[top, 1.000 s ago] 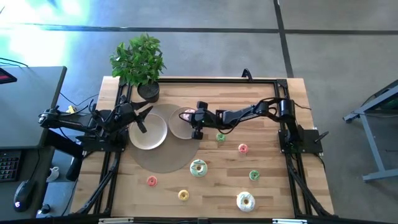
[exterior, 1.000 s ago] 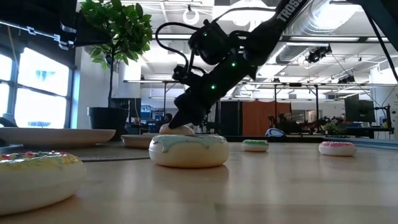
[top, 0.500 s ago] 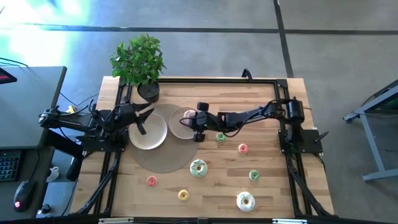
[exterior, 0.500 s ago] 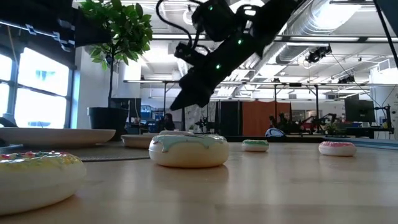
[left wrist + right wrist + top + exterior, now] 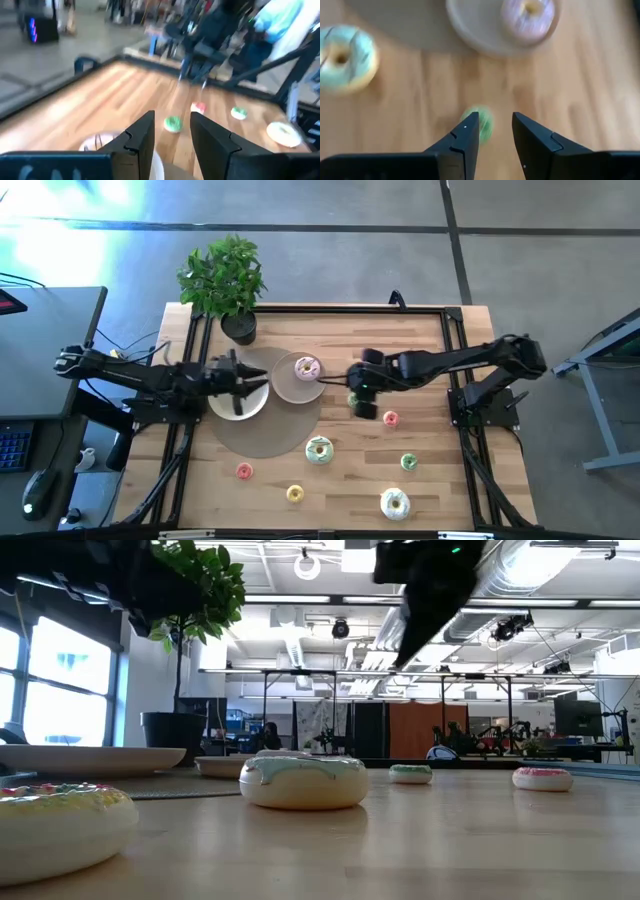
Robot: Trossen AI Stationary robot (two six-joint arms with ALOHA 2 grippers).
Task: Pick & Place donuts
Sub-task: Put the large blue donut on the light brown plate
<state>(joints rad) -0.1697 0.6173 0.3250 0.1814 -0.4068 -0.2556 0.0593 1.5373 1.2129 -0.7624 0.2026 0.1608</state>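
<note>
A pink-iced donut (image 5: 306,367) lies on the small beige plate (image 5: 285,383); it also shows in the right wrist view (image 5: 527,15). My right gripper (image 5: 352,387) is open and empty, raised above the table, with a green mini donut (image 5: 481,122) below, just past its fingertips. My left gripper (image 5: 238,385) is open and empty above the larger plate (image 5: 225,402). A green-iced donut (image 5: 319,449), a white one (image 5: 395,503) and pink (image 5: 390,418), green (image 5: 408,462), pink (image 5: 244,471) and yellow (image 5: 294,493) minis lie on the table.
A potted plant (image 5: 225,280) stands at the far left corner. A round grey mat (image 5: 262,435) lies under the two plates. Black frame rails (image 5: 455,330) run along the table's edges. Bare wood shows between the loose donuts in the near half.
My right gripper has let go of the pink-iced donut, risen and drawn back toward the table's right, ending over the green mini donut. The pink donut stays on the small plate. My left gripper has moved right, out over the larger plate.
</note>
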